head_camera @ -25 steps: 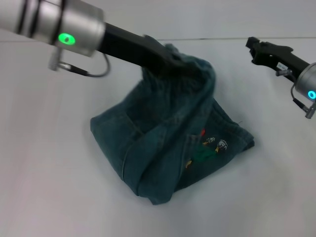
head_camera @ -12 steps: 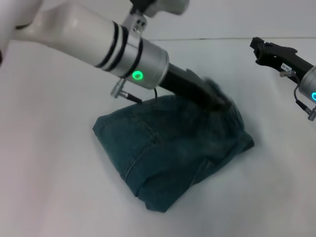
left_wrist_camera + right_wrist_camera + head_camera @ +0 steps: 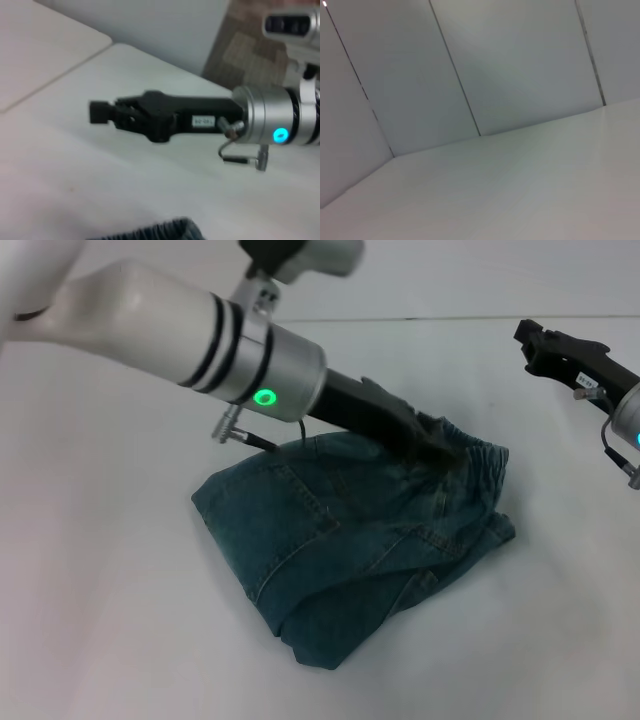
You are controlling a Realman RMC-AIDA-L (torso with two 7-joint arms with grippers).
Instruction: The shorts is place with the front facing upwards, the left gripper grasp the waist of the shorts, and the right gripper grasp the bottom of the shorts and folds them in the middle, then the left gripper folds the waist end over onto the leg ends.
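The shorts lie near the middle of the white table as a doubled-up bundle, the waist now on top at the robot's right side of the pile, over the leg ends. The cartoon print is not visible.

Step in hand, as judged: the last fold, waist end over onto the leg ends, at or near set-down. The left tool reaches across the bundle, tips low on the gathered band. Whether it is clenched on the denim or has let go cannot be told; the fingertips are buried in the folds.

The right tool hangs in the air well apart from the cloth, grasping nothing; its fingers are shut.

Next move calls for the left tool to release, if not already free, and lift straight off without dragging the top layer.
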